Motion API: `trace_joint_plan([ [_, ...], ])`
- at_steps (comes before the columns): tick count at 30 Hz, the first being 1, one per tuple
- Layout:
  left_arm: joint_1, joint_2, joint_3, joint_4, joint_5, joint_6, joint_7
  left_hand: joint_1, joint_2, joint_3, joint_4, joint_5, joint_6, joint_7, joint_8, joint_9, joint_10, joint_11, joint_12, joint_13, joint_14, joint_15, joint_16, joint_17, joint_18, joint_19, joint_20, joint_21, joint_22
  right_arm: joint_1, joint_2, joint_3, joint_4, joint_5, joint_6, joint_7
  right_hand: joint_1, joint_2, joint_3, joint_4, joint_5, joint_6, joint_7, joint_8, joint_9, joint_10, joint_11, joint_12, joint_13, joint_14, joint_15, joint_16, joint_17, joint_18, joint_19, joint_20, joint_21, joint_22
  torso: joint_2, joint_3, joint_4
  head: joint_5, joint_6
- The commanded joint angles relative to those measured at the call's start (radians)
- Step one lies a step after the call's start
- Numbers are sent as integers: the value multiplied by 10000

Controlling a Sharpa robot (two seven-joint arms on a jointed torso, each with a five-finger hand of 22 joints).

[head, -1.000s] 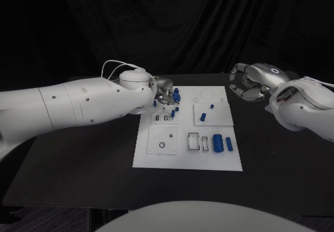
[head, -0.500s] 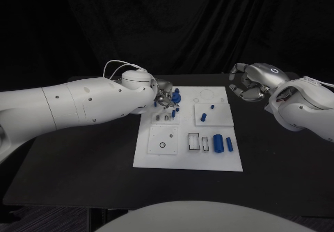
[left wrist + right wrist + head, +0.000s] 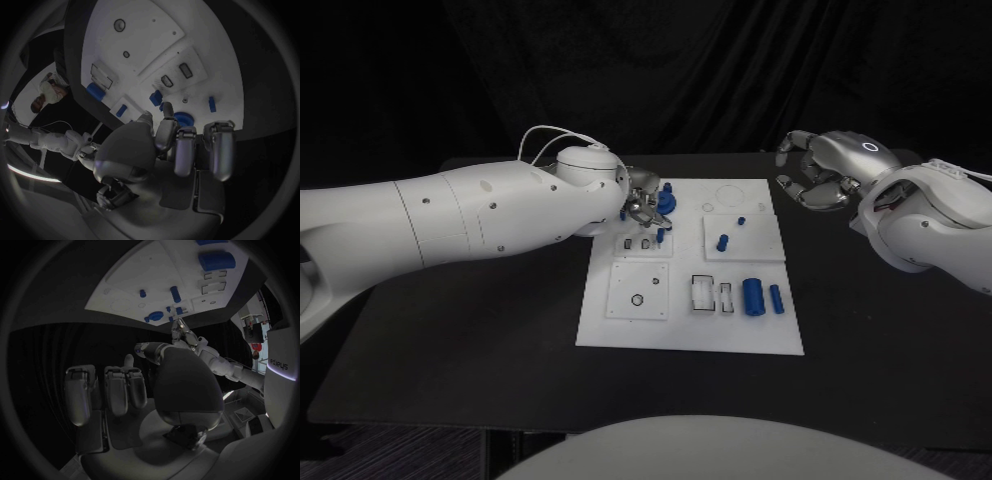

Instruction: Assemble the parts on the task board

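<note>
The white task board (image 3: pixel 689 335) lies mid-table. My left hand (image 3: pixel 642 205) hovers over its far left corner, fingers pointing down beside a round blue part (image 3: pixel 666 200). In the left wrist view my left hand (image 3: pixel 178 150) has its fingertips (image 3: pixel 167 107) right by that round blue part (image 3: pixel 185 119); whether they grip it is unclear. Two small blue pegs (image 3: pixel 662 233) stand just below the hand. My right hand (image 3: pixel 811 180) hangs off the board's far right corner, fingers curled in on nothing.
A blue peg (image 3: pixel 720 241) and a smaller one (image 3: pixel 737 216) stand on the board's right half. A large blue cylinder (image 3: pixel 753 296) and a thin one (image 3: pixel 776 298) lie near the right edge, beside rectangular slots (image 3: pixel 711 293). Bare black table (image 3: pixel 473 330) surrounds the board.
My left hand has barely moved, still beside the round blue part. The right hand has stayed put.
</note>
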Motion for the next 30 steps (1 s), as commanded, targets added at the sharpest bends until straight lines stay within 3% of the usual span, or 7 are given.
trace_joint_plan([
  [1, -34, 36, 9, -12, -24, 155, 155, -26, -38, 85, 2, -3, 78, 4, -56, -13, 1183, -222, 3395, 2839, 1075, -73, 26, 2633, -30, -27, -71, -47, 721, -18, 11, 7, 5, -137, -149, -70, -104, -24, 50, 3, -56, -48, -12, 3, -8, 1079, 67, 26, 2634, 1029, 8, 29, 2635, -80, 1055, 74, 26, 2628, -2, -2, 11, -19, 2],
  [9, -62, 96, 9, -74, -24, 170, 224, -22, -32, 136, -1, -2, 114, 9, -174, -40, 1183, -216, 3395, 2839, 1075, -68, 26, 2633, -21, -56, -68, -82, 683, -18, 27, 7, 2, -152, -105, -114, -104, -24, 50, 3, -56, -48, -12, 3, -8, 1079, 67, 26, 2634, 1029, 8, 29, 2635, -80, 1055, 74, 26, 2628, -7, 8, 21, -50, 2],
  [14, -85, 149, 9, -140, -24, 187, 264, -9, -40, 165, -10, -1, 129, 12, -239, -52, 1183, -211, 3395, 2839, 1075, -64, 26, 2633, -16, -72, -65, -100, 663, -18, 42, 7, -7, -171, -99, -123, -213, -94, 364, -210, -53, -77, 6, 0, -40, 1079, 81, 26, 2634, 1029, 19, 29, 2635, -80, 1055, 82, 26, 2628, -10, 12, 17, -59, 2],
  [16, -97, 161, 9, -158, -24, 200, 269, -9, -40, 165, -10, -1, 129, 12, -239, -52, 1183, -211, 3395, 2839, 1075, -64, 26, 2633, -16, -72, -65, -100, 663, -18, 49, 7, -7, -263, -117, -139, -362, -188, 676, -361, -55, -120, 20, 0, -61, 1079, 93, 26, 2634, 1029, 28, 29, 2635, -74, 1043, 93, 10, 2621, -8, 13, 10, -58, 2],
  [21, -120, 169, 9, -189, -24, 256, 273, -9, -40, 165, -10, -1, 129, 12, -239, -52, 1183, -211, 3395, 2839, 1075, -64, 26, 2633, -16, -72, -65, -100, 663, -18, 64, 7, -13, -582, -164, -215, -1077, -544, 2192, -851, -66, -325, 51, 68, -74, 1079, 136, 26, 2634, 1029, 27, 29, 2635, -51, 990, 100, -62, 2591, 0, 17, 10, -65, 2],
  [23, -128, 174, 9, -205, -24, 282, 273, 3, -38, 186, -16, 0, 142, 14, -270, -56, 1183, -211, 3395, 2839, 1075, -62, 26, 2633, -16, -72, -63, -104, 663, -19, 74, 7, -28, -659, -176, -229, -1275, -585, 2598, -1068, -65, -358, 55, 125, -60, 1079, 113, 26, 2634, 1029, 31, 29, 2635, -51, 989, 101, -62, 2591, -2, 15, 17, -61, 2],
  [30, -143, 207, 9, -245, -24, 304, 298, 57, -39, 263, -37, 4, 175, 16, -377, -69, 1183, -207, 3395, 2839, 1075, -57, 26, 2633, -7, -100, -59, -137, 629, -22, 100, 7, -58, -741, -178, -275, -1362, -597, 2685, -1119, -72, -363, 58, 145, -56, 1079, 109, 26, 2634, 1029, 36, 29, 2635, -50, 987, 99, -65, 2590, 3, 15, 17, -55, 2],
])
